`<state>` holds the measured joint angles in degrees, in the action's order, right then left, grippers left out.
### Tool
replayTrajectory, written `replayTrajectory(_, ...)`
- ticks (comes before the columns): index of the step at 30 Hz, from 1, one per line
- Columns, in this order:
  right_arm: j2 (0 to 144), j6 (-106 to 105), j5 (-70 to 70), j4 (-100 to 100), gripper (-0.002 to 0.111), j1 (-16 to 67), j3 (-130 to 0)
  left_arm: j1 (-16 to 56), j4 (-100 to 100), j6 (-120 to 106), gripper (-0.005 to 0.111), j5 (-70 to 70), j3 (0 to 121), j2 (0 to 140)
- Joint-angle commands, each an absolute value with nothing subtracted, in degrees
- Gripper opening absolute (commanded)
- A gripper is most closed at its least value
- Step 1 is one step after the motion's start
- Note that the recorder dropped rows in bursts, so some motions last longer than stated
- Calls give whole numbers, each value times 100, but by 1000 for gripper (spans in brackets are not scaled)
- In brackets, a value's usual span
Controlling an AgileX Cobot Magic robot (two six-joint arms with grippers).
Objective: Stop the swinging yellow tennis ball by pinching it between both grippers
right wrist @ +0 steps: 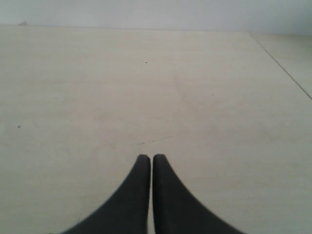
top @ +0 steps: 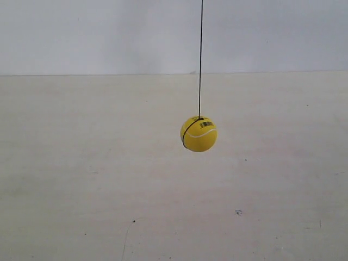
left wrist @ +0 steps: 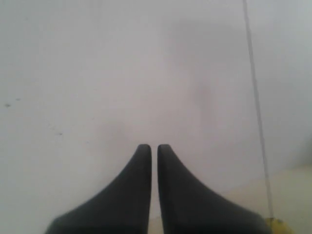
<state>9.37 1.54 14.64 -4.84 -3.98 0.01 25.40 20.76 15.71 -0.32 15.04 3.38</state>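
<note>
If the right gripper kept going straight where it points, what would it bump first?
Probably just the pale tabletop; nothing else shows ahead of the right gripper, though depth is unclear.

We see soft, even light throughout, with no glare and no hard shadows. In the exterior view the yellow tennis ball [top: 199,134] is brightest on top and dimmer underneath, so the light falls from above; its print is too coarse to read. The left wrist view is hazy and washed out: the string [left wrist: 256,107] blurs to a pale grey line, and the left gripper [left wrist: 154,146] has soft edges. In the right wrist view the table [right wrist: 73,97] looks crisper, while the right gripper [right wrist: 148,157] is a flat, unfocused black.
</note>
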Motion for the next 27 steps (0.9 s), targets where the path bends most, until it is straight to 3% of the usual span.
replayTrajectory(1, 917, 110, 1453, -487, 0, -414, 0, 1592, 902, 549, 5, 0, 1199, 383)
replayTrajectory(5, 917, 110, 1453, -487, 0, -414, 0, 711, 0, 137, 5, 0, 848, 383)
replayTrajectory(10, 917, 110, 1453, -487, 0, -414, 0, 171, 297, 147, 5, 0, 315, 336)
replayTrajectory(15, 917, 110, 1453, -487, 0, -414, 0, 109, 589, 147, 5, 0, 0, 39)
replayTrajectory(27, 917, 111, 1355, -487, 0, -414, 0, -118, 589, -121, 5, 1661, 0, 0)
